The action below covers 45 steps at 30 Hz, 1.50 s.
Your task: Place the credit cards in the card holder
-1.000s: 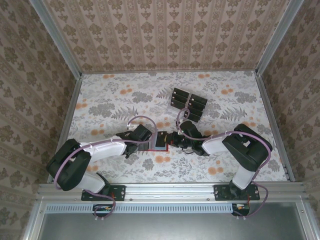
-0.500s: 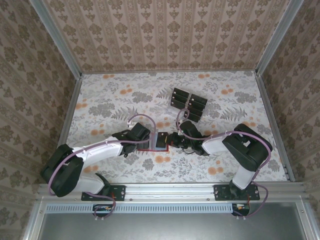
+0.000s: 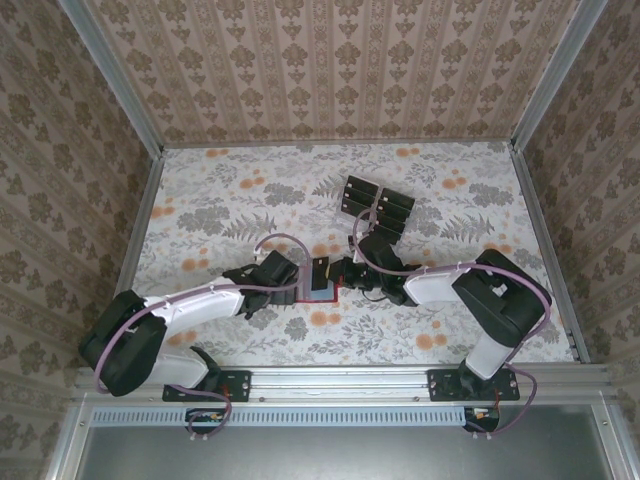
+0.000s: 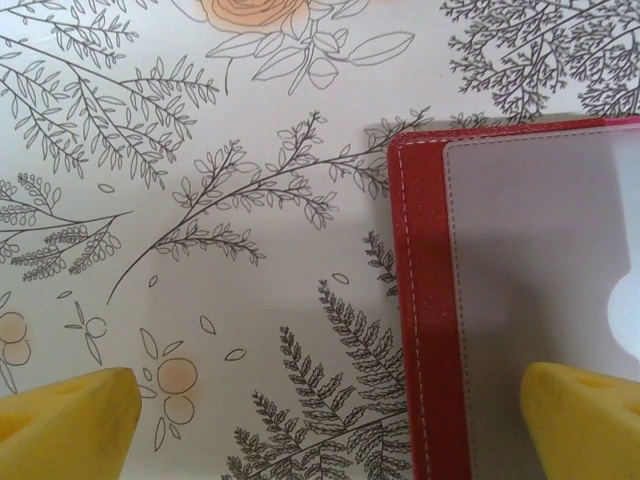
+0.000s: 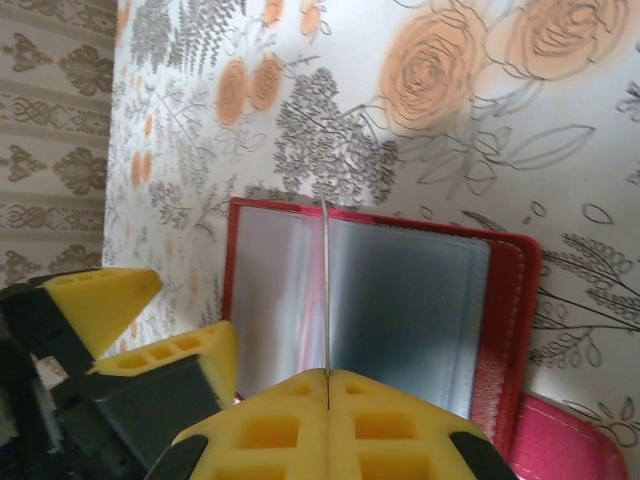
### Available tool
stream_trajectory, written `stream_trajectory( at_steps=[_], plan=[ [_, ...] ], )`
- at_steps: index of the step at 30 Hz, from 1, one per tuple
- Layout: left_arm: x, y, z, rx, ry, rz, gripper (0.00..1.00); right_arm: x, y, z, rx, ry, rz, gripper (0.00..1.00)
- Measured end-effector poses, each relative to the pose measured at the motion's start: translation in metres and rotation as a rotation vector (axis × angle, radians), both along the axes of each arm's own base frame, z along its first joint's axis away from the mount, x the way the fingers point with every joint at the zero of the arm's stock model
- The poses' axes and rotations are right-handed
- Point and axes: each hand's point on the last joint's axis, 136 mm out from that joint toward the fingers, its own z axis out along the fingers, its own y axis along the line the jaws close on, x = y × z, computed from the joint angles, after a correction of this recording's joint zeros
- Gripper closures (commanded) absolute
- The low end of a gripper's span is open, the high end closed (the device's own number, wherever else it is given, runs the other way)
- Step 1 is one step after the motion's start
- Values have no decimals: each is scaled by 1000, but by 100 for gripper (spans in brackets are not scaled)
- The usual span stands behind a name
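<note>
The right pincer (image 5: 328, 385) is closed tight on one credit card (image 5: 325, 290). The card stands on edge between the blocky yellow foam pads, so thin from the wrist view that it reads as a single pale line. Its lower edge reaches down over the open card holder (image 5: 505, 300), which lies flat straight ahead of the tips. I cannot tell whether the card is touching a pocket.

The holder is a small red rectangle with a grainy leather look and a neat row of pale stitching along the rim. Inside are glossy clear plastic sleeves (image 4: 540, 250) that look milky grey. A rounder pinkish-red flap (image 5: 575, 445) sticks out just off to one side of the right pincer.

The left pincer (image 4: 320, 430) is spread wide and holds nothing. One yellow wedge-shaped fingertip (image 4: 60, 420) is over bare cloth. The other sits over the plastic sleeve at the holder's edge, though whether it presses down I cannot say. The holder's stitched corner lies between the two tips, nearer the second one.

Both pincers face each other across the holder, close together.

The remaining credit cards (image 3: 375, 205) are flat, black and matte, and sit in two neat columns in a clear rack well beyond the right pincer. Everything rests on a smooth white tablecloth (image 4: 200, 150) printed with fine grey ferns and orange roses.
</note>
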Motion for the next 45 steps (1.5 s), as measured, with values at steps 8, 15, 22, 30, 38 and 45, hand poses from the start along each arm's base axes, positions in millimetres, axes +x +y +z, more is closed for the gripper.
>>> stream_trajectory(
  at_steps=[8,15,22,30,38,45],
  plan=[
    [-4,4,-4,13,15,7,0,1,3,7,27,-1,-2,100],
    [-5,5,-6,16,20,10,0,8,12,18,93,-28,-16,100],
    [-5,6,-7,20,24,11,0,7,14,4,101,-5,-23,100],
    [-6,6,-8,24,28,11,0,2,13,-4,105,4,-25,100],
    [-6,6,-9,19,28,20,0,-2,16,-14,110,25,-24,100],
    [-5,6,-10,18,30,24,0,-3,20,-12,132,23,-25,100]
  ],
)
